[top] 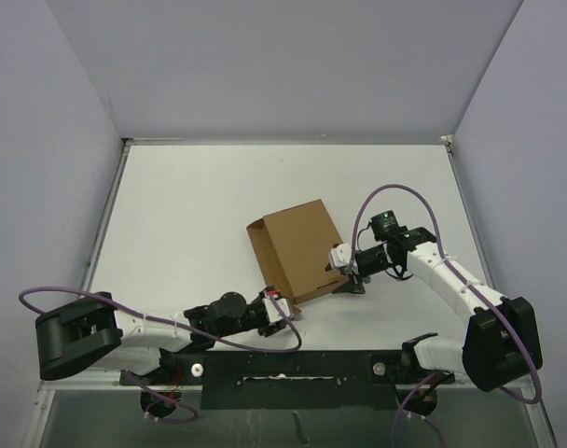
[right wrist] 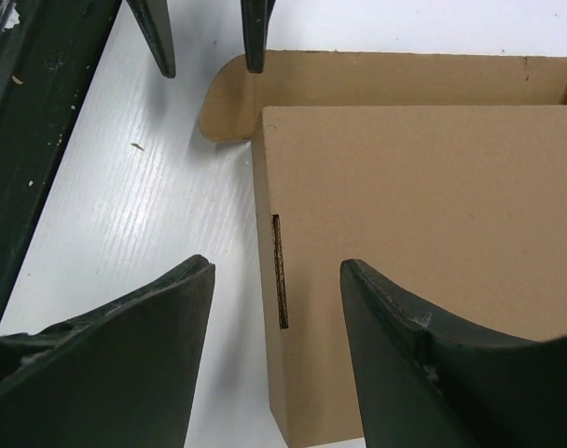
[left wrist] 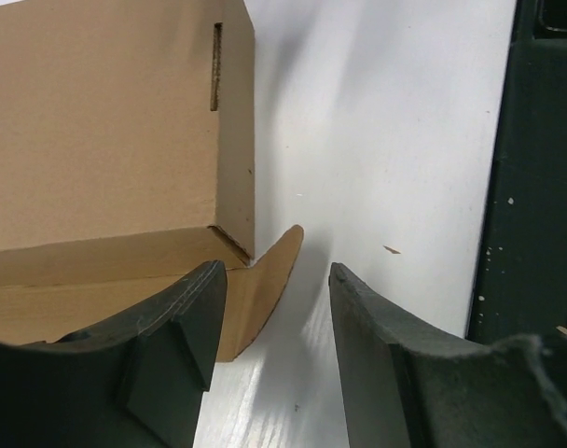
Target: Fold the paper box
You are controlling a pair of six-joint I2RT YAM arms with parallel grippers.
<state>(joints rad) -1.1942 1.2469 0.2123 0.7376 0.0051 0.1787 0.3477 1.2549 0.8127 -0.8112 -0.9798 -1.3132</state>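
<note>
The paper box (top: 297, 245) is brown corrugated cardboard, partly folded, in the middle of the table. My left gripper (top: 283, 306) is open at its near corner. In the left wrist view, the box (left wrist: 106, 131) fills the upper left and a rounded flap (left wrist: 265, 289) lies on the table by my left finger (left wrist: 186, 327); the gripper (left wrist: 276, 280) holds nothing. My right gripper (top: 347, 273) is open at the box's right side. In the right wrist view it (right wrist: 276, 275) straddles the box's edge with a slit (right wrist: 282, 271), and the box top (right wrist: 423, 196) lies ahead.
The black base bar (top: 293, 366) runs along the near edge and shows in both wrist views (left wrist: 535, 187) (right wrist: 32, 121). The left gripper's fingertips (right wrist: 158, 37) show at the top of the right wrist view. Grey walls enclose the white table (top: 190, 205).
</note>
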